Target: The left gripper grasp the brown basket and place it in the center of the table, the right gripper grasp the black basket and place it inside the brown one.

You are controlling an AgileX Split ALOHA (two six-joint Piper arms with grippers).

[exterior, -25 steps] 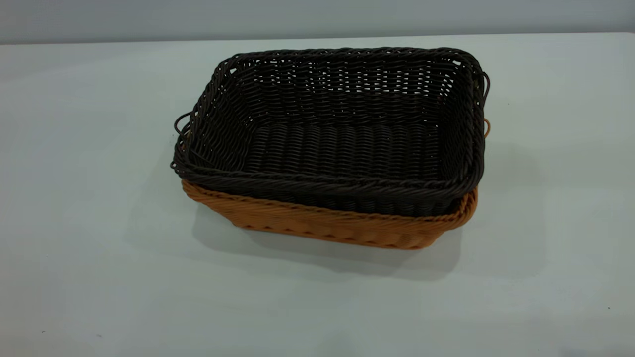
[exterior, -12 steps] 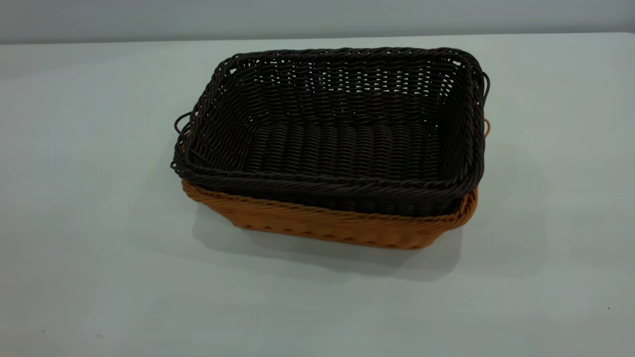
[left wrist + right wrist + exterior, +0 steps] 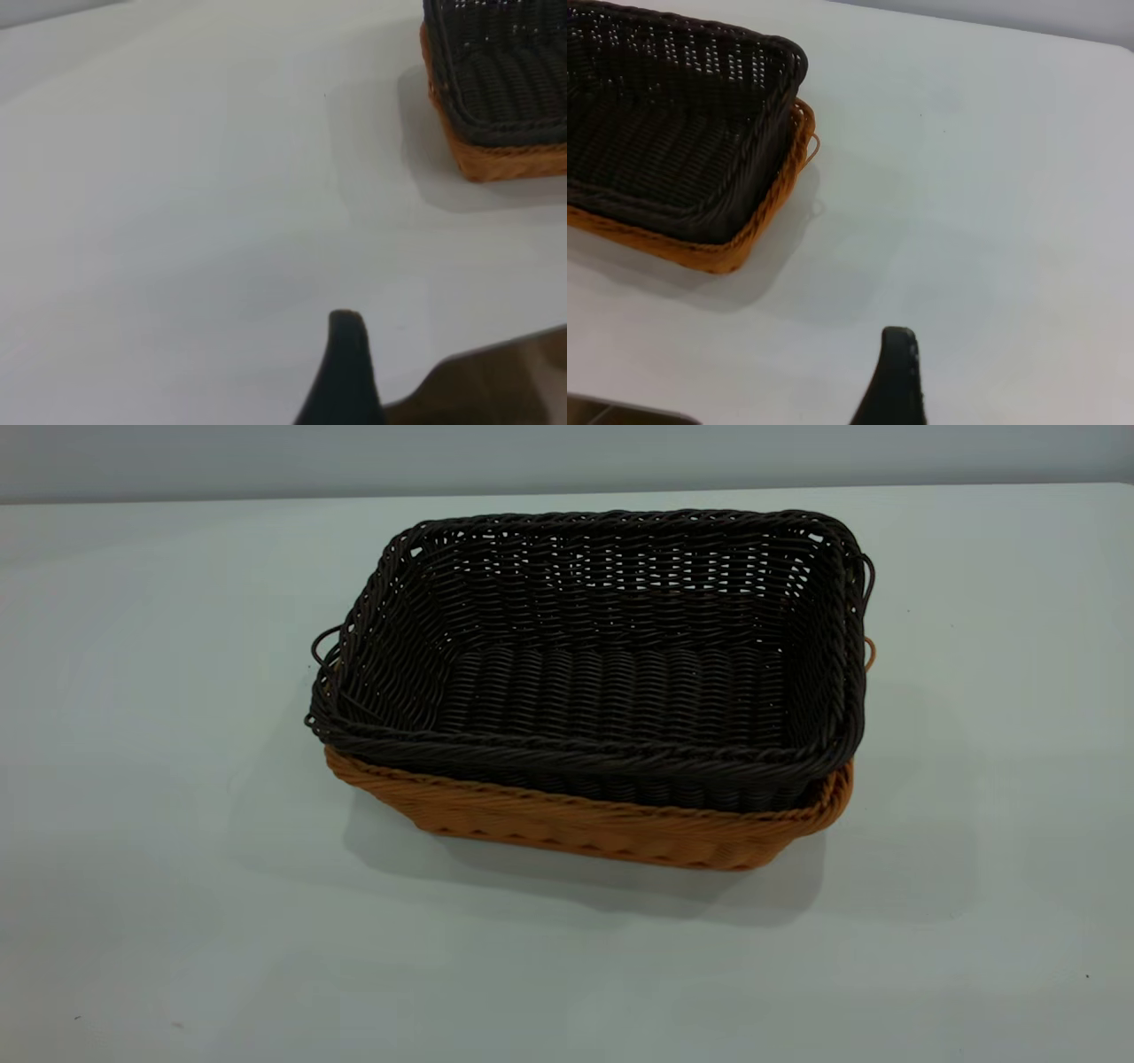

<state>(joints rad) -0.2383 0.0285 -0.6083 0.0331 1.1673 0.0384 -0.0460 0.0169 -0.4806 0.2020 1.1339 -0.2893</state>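
Note:
The black basket [image 3: 602, 682] sits nested inside the brown basket [image 3: 585, 828] in the middle of the table [image 3: 159, 886]. Only the brown basket's front wall and rim show below the black one. Neither gripper is in the exterior view. In the left wrist view a black tip of my left gripper [image 3: 345, 354] hangs over bare table, well apart from the black basket [image 3: 505, 80] and the brown basket [image 3: 509, 164]. In the right wrist view a black tip of my right gripper [image 3: 897, 372] is also over bare table, apart from the black basket [image 3: 664, 133] and the brown basket [image 3: 753, 235].
A pale wall runs behind the table's far edge [image 3: 567, 491]. White tabletop lies on all sides of the stacked baskets.

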